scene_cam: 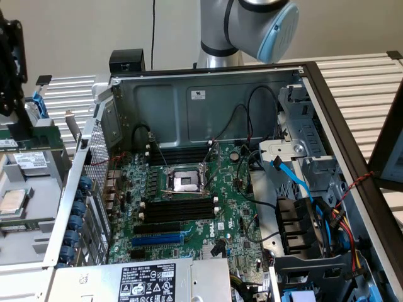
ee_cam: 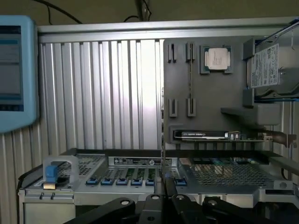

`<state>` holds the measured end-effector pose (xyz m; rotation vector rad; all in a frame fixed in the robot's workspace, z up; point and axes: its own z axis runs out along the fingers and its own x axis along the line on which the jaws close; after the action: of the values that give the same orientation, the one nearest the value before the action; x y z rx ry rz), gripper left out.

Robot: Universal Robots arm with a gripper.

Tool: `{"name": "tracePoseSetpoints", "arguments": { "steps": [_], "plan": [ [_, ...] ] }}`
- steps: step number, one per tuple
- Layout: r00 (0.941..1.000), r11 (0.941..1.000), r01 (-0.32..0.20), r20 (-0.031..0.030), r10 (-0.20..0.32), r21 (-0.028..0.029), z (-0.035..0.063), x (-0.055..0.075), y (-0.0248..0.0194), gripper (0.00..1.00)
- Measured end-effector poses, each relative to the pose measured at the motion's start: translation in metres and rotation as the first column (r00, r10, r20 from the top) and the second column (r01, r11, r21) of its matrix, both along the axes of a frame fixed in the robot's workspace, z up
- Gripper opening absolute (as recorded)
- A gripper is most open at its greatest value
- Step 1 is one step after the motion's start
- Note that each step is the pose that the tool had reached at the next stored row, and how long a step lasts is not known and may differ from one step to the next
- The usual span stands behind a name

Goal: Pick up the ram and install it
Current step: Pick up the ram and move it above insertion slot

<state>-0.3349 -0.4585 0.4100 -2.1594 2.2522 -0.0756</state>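
Observation:
My gripper (ee_cam: 163, 187) is shut on the ram (ee_cam: 162, 154), which shows edge-on as a thin upright strip rising from between the black fingers (ee_cam: 154, 201). In the exterior view the black gripper (scene_cam: 11, 69) hangs at the far left, above the parts tray (scene_cam: 25, 207) and outside the open computer case (scene_cam: 208, 94). Inside the case lies the large green motherboard (scene_cam: 233, 207), with long black memory slots (scene_cam: 179, 207) below the CPU socket (scene_cam: 184, 180) and more (scene_cam: 179, 154) above it.
A grey parts holder (ee_cam: 210, 119) carries a CPU (ee_cam: 217, 58), a hard drive (ee_cam: 268, 65), a card (ee_cam: 205, 135) and another thin stick (ee_cam: 189, 79). Cables (scene_cam: 315, 207) and a drive cage (scene_cam: 302, 151) crowd the case on the exterior view's right. The arm's elbow (scene_cam: 264, 22) stands behind the case.

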Motion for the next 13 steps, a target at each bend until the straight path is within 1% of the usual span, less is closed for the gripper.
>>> {"name": "tracePoseSetpoints", "arguments": {
  "steps": [13],
  "plan": [
    [1.0000,1.0000,0.000,-0.0002,0.000,0.0001,0.0000,0.059,-0.0026,0.12]
  ]
}}
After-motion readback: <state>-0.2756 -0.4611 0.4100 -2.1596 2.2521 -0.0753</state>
